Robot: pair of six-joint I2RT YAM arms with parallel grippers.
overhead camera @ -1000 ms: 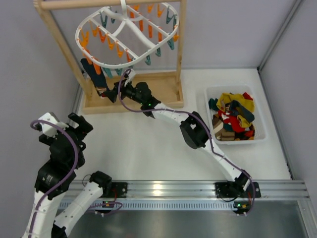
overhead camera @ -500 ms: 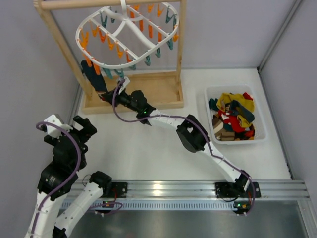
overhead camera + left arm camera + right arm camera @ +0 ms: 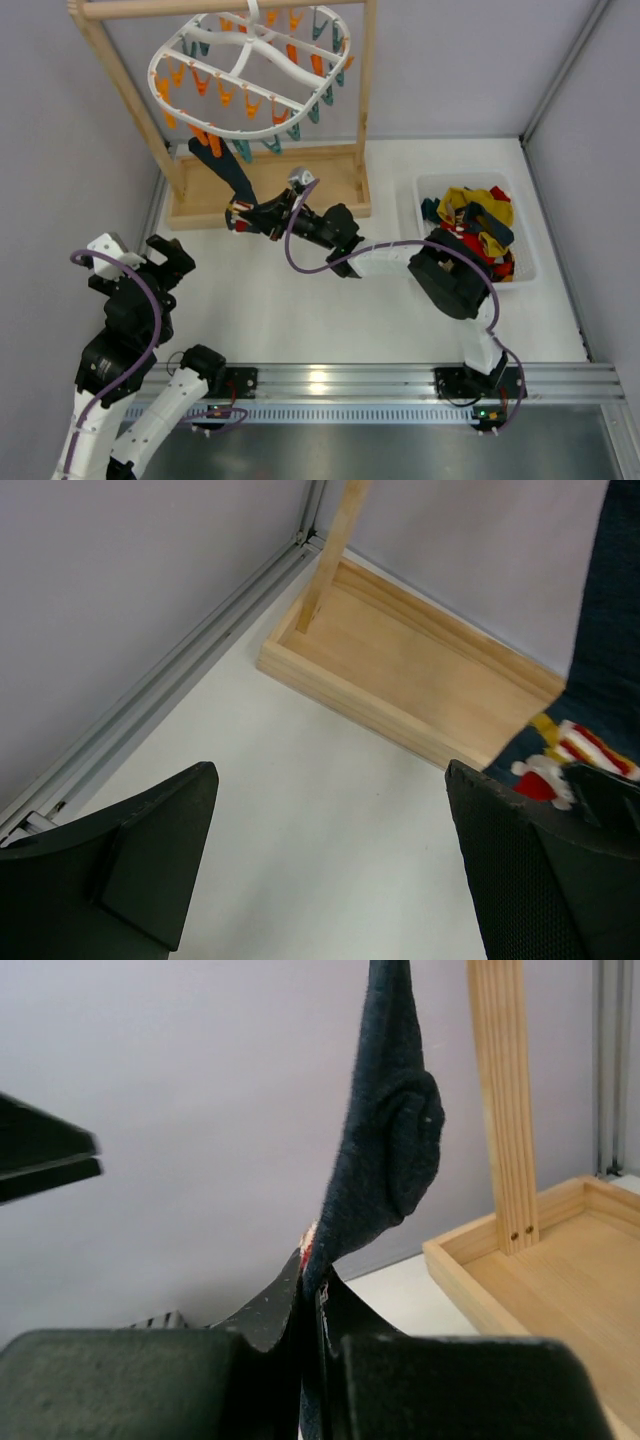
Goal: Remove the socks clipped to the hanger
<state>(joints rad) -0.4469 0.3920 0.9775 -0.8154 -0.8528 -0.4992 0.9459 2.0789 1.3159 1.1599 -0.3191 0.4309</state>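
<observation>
Right gripper (image 3: 312, 1280) fingers are clenched on the lower end of a dark navy sock (image 3: 390, 1140). The sock rises from them to a clip on the white hanger (image 3: 153, 80) above. A steady pull down and away should free it (though it is swinging the hanger). Left gripper (image 3: 330, 860) is spread wide, holding nothing, well apart.

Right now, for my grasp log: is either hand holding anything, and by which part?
The right hand is shut on the dark navy sock, at its lower, patterned-cuff end. The left hand is open and empty.
</observation>
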